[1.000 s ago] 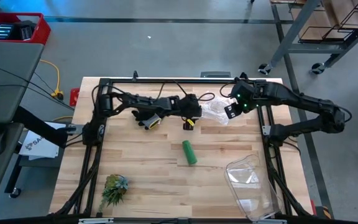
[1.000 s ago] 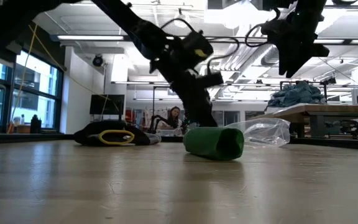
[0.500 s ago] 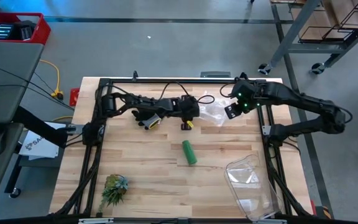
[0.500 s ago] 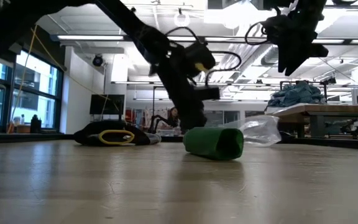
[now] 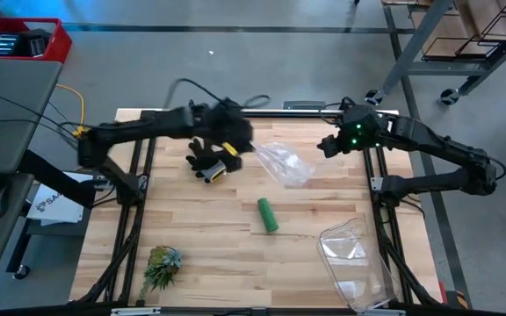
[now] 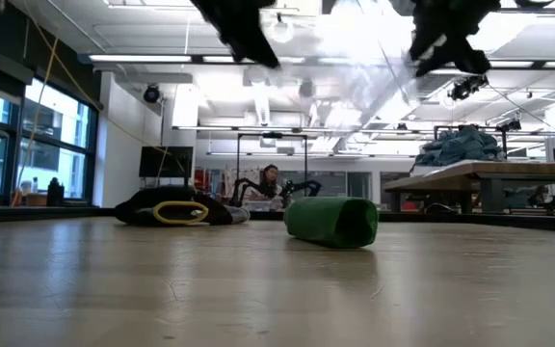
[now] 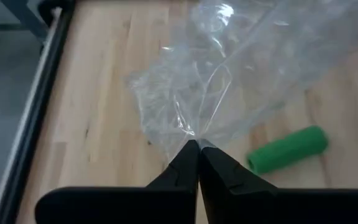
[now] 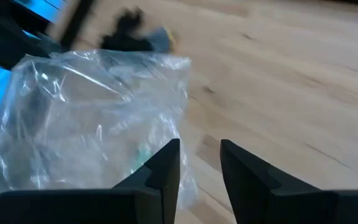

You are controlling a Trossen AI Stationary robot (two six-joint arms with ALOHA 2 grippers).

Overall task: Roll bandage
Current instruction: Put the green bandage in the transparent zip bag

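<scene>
The bandage (image 5: 267,215), a rolled cylinder, lies lengthwise front-to-back, well below both grippers. Left gripper (image 7: 196,147) pinches the clear plastic bag (image 7: 229,81); right gripper (image 8: 199,155) hangs parted, empty.

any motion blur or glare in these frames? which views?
High view: left arm smeared by motion, rolled green fabric bandage sharp. Low view: both arms blurred against bright ceiling lights. Left wrist view: highlights glint on the clear plastic bag. Right wrist view: black glove soft, out of focus.
</scene>
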